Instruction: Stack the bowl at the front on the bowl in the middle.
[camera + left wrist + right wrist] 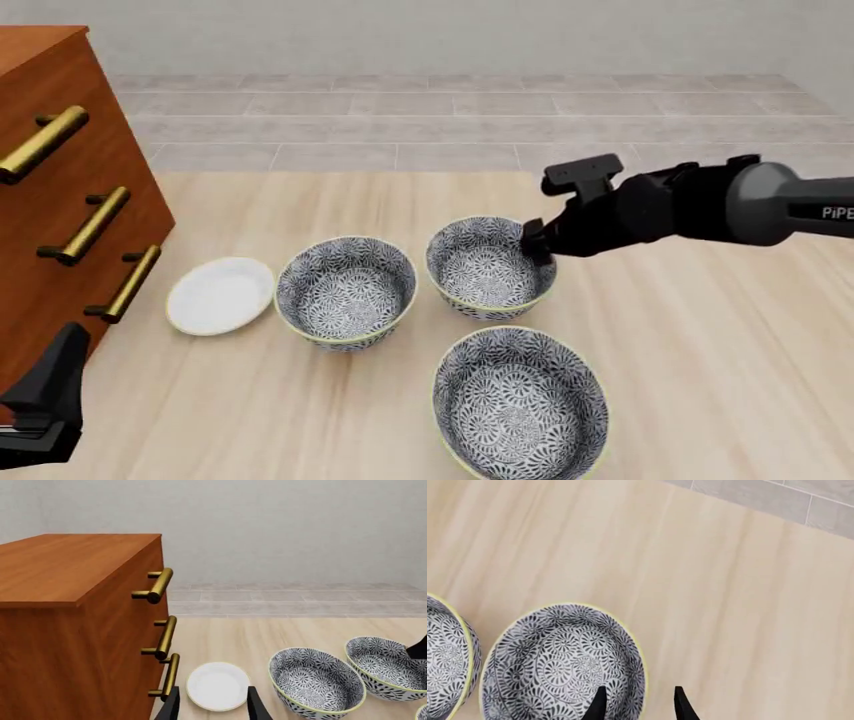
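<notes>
My right pincer (pixel 636 702) hovers with its tips apart astride the right rim of the far bowl (pixel 489 265). The bowl at the front (pixel 521 405) sits untouched on the worktop (pixel 694 340), nearest me; the bowl in the middle (pixel 346 291) stands left. My left pincer (pixel 211 705), tips apart, holds nothing.

White dish (pixel 220 295) beside wood drawer cabinet (pixel 54 200) w/ brass handles (pixel 94 225).
</notes>
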You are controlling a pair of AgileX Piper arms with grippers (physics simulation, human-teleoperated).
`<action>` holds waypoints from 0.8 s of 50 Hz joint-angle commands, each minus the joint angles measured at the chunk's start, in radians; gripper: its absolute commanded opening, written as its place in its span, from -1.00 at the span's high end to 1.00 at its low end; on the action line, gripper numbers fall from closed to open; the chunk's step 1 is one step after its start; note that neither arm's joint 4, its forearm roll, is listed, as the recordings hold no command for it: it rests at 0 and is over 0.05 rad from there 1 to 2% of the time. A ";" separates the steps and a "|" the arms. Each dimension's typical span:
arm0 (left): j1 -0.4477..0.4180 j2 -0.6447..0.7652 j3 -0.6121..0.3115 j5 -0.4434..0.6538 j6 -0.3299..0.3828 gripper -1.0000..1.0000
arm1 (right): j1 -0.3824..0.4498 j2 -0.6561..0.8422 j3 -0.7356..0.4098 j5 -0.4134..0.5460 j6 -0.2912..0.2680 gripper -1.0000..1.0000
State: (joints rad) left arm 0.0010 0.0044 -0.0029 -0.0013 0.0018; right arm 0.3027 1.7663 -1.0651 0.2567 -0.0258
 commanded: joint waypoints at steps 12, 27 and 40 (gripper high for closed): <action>0.000 0.000 0.000 0.000 0.000 -1.00 | -0.002 0.038 0.011 -0.030 0.002 -1.00; 0.000 0.000 0.000 0.000 0.000 -1.00 | -0.002 0.061 0.015 -0.044 0.001 -1.00; 0.000 0.000 0.000 0.000 0.000 -1.00 | -0.006 0.080 0.015 -0.057 -0.001 -1.00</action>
State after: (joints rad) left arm 0.0011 0.0044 -0.0029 -0.0013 0.0018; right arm 0.2975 1.8315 -1.0521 0.2105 -0.0262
